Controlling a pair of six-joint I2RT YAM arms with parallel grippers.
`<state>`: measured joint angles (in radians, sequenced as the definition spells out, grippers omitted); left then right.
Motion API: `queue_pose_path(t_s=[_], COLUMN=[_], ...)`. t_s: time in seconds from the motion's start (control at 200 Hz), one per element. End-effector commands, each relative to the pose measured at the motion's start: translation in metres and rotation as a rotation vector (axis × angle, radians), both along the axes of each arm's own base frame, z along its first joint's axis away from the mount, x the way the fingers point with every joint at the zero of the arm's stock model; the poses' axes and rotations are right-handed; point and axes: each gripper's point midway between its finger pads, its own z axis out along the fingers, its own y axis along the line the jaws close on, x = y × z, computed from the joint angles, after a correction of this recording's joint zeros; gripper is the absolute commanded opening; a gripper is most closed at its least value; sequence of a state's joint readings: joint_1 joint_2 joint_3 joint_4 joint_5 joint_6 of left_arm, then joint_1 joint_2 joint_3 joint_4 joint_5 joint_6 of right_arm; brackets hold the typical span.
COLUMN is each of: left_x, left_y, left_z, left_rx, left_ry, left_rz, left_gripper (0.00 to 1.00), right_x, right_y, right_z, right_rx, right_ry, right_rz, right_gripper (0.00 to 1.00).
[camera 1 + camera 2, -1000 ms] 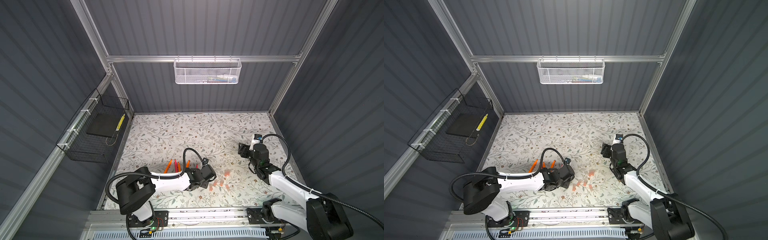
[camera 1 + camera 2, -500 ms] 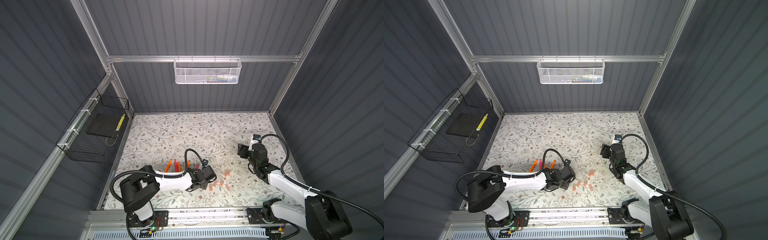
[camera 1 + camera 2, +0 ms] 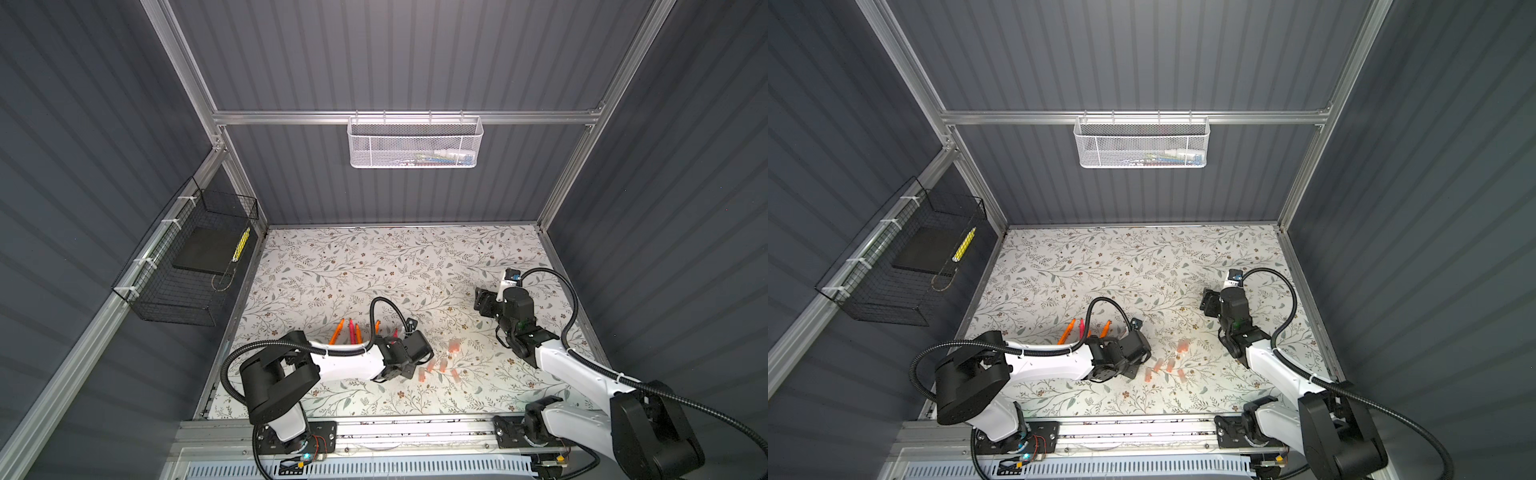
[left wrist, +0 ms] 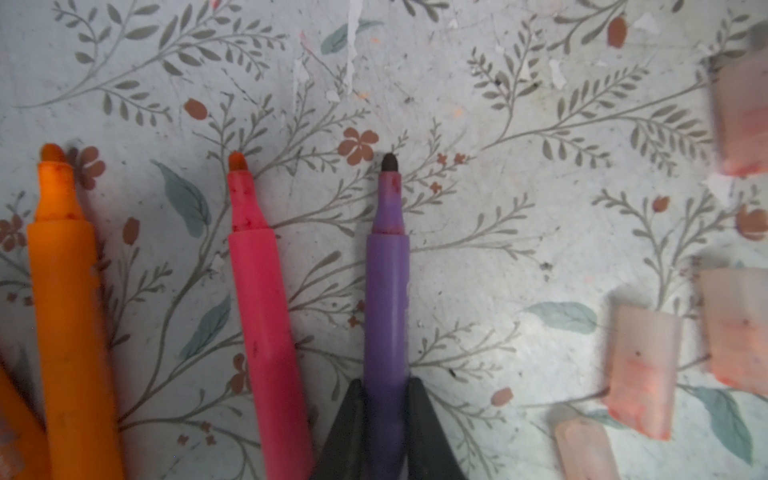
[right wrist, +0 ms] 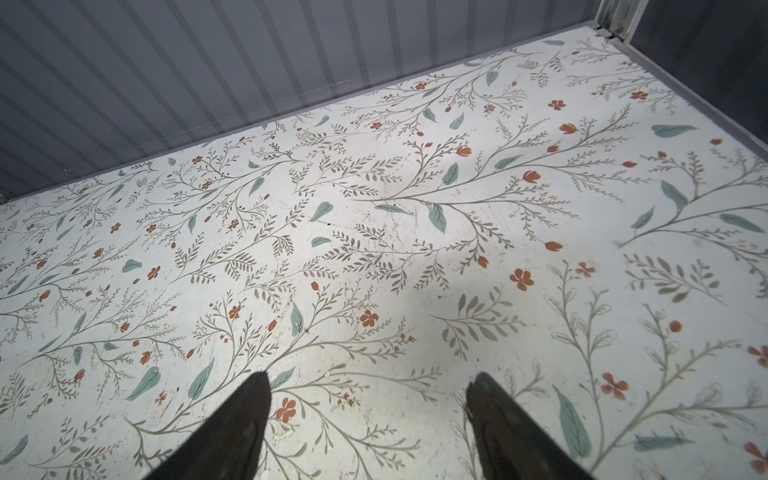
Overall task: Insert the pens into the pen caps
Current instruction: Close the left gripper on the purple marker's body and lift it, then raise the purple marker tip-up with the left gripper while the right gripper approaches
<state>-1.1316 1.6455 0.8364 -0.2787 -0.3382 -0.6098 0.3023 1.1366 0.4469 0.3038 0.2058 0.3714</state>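
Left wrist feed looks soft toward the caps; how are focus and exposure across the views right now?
Left wrist view: purple pen tip sharp, pen caps near the frame edge smeared. Right wrist view: table pattern crisp, right gripper fingers underexposed, near black. In both top views the caps are tiny and pale.

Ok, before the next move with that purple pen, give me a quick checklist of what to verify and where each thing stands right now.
1. Grip: left pincer shut on the purple pen: ok, a finger on each side of its barrel.
2. Tip of the purple pen bare and unobstructed: ok.
3. Neighbour: pink pen clear of the left pincer: cannot tell, it lies very close to one finger.
4. Other arm: right pincer open and empty: ok, above bare table.
5. One of the pen caps held ready: not ok, those in view lie on the table.
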Motion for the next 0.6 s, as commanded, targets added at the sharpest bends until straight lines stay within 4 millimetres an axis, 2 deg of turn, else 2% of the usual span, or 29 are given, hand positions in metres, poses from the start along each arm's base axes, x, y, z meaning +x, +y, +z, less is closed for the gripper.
queue_pose_path(t_s=[0.0,0.135,0.29,0.37,0.435,0.505,0.595], left_x=[0.002,0.013,0.031,0.036,0.037,0.038,0.039], left_y=[0.001,-0.016,-0.038,-0.046,-0.051,-0.055,-0.060], left_z=[-0.003,0.022,0.076,0.096,0.104,0.105,0.109], left_rx=[-0.035,-0.127,-0.258,-0.318,-0.344,-0.350,-0.373], left_ry=[0.022,-0.036,-0.168,-0.217,-0.239,-0.252,-0.272], left_rz=[-0.015,-0.053,-0.096,-0.114,-0.133,-0.152,-0.171], left_gripper=[0.11,0.08,0.07,0.07,0.06,0.00,0.00], right_x=[-0.004,-0.029,-0.055,-0.068,-0.078,-0.085,-0.091], right_y=[0.005,0.031,0.059,0.076,0.090,0.101,0.111], right_z=[0.023,0.038,0.048,0.055,0.061,0.068,0.074], right_rx=[0.065,0.166,0.314,0.408,0.478,0.543,0.608], right_ry=[-0.019,-0.054,-0.073,-0.087,-0.101,-0.108,-0.120], right_rz=[0.004,0.101,0.206,0.278,0.343,0.395,0.442], right_gripper=[0.77,0.79,0.78,0.78,0.78,0.78,0.75])
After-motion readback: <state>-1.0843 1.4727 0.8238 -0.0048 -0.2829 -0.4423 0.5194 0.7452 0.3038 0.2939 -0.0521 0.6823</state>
